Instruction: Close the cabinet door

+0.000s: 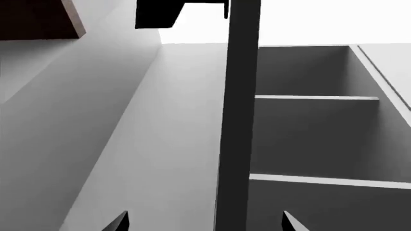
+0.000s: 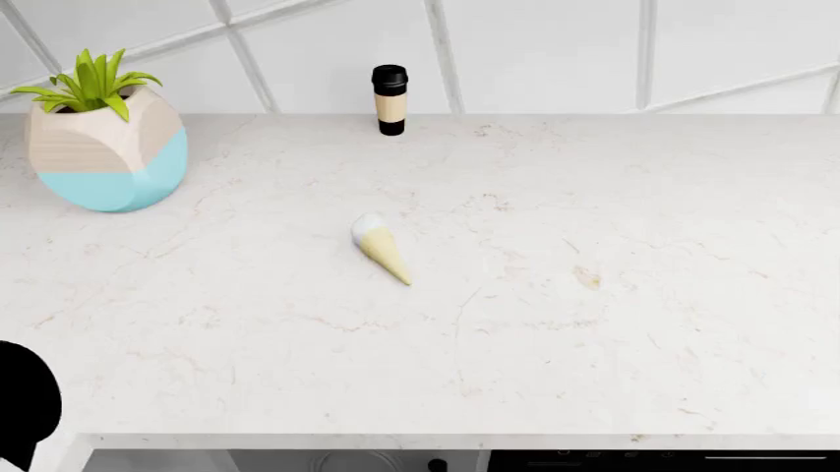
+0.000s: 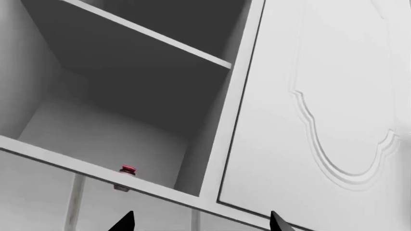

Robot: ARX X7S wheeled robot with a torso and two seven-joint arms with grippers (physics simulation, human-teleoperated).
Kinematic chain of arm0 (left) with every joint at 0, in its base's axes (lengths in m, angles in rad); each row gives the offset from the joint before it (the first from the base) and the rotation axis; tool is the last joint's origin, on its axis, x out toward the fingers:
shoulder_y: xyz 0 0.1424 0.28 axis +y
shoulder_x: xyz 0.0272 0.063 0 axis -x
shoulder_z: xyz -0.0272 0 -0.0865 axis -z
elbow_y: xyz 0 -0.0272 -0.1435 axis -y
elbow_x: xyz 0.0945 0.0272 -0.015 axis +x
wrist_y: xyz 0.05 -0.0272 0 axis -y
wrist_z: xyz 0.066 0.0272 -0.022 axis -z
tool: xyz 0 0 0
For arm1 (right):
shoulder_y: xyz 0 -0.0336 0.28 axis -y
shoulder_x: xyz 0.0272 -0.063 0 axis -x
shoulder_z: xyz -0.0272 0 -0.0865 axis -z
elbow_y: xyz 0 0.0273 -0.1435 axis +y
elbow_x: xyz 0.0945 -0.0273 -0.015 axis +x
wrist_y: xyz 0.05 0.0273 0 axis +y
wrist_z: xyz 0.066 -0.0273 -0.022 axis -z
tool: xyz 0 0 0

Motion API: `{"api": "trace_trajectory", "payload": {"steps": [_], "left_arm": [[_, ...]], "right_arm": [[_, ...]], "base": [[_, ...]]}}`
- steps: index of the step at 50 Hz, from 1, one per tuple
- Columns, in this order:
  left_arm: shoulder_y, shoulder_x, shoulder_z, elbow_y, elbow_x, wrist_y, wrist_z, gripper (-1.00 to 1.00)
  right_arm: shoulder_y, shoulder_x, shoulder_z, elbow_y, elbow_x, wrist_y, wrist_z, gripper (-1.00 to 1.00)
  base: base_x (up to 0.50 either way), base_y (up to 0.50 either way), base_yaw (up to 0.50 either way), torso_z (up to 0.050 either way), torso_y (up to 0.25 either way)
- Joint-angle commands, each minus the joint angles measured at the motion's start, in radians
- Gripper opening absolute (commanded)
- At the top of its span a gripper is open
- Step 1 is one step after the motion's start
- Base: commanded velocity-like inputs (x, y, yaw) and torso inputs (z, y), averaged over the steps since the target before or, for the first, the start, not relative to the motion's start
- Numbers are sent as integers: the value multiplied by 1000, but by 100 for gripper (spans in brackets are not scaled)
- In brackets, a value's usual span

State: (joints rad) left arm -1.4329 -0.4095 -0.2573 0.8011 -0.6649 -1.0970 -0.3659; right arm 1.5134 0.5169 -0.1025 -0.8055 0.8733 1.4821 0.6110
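Two grippers: I see both with tips spread apart, clamped on nothing.
Left gripper (image 1: 204,222): below the open cabinet door (image 1: 239,120), seen edge-on beside the shelves (image 1: 316,98).
Right gripper (image 3: 200,222): under the open cabinet (image 3: 128,96), beside a closed panelled door (image 3: 334,110).
Bench (image 2: 591,324): carries planter (image 2: 105,138), cone (image 2: 381,251), bottle (image 2: 390,98).

Both wrist views crop each gripper (image 1: 204,222) to fingertip points.
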Motion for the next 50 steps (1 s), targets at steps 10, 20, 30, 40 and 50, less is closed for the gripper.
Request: {"api": "trace_trajectory", "payload": {"steps": [10,20,30,40,50], "left_arm": [[-263,8,-334,110,-474,-423,-176,100],[-315,-145,-403,12,-1053,-384,-634,100],[-339,-343,-338,1,-1348,-180,-875,100],[-293,-468,-395,21,-1498,-81,-963,100],[-267,-551,-425,39,-1593,-11,-1011,100]], "right_arm": [[27,-3,-5,9,45,8,39,100],[40,5,8,8,79,18,57,100],[57,6,16,12,111,29,78,100],[64,15,13,18,133,22,95,100],[72,22,13,21,159,19,113,100]], "base": [[0,0,0,0,0],[0,0,0,0,0],[0,0,0,0,0],[0,0,0,0,0],[0,0,0,0,0]]}}
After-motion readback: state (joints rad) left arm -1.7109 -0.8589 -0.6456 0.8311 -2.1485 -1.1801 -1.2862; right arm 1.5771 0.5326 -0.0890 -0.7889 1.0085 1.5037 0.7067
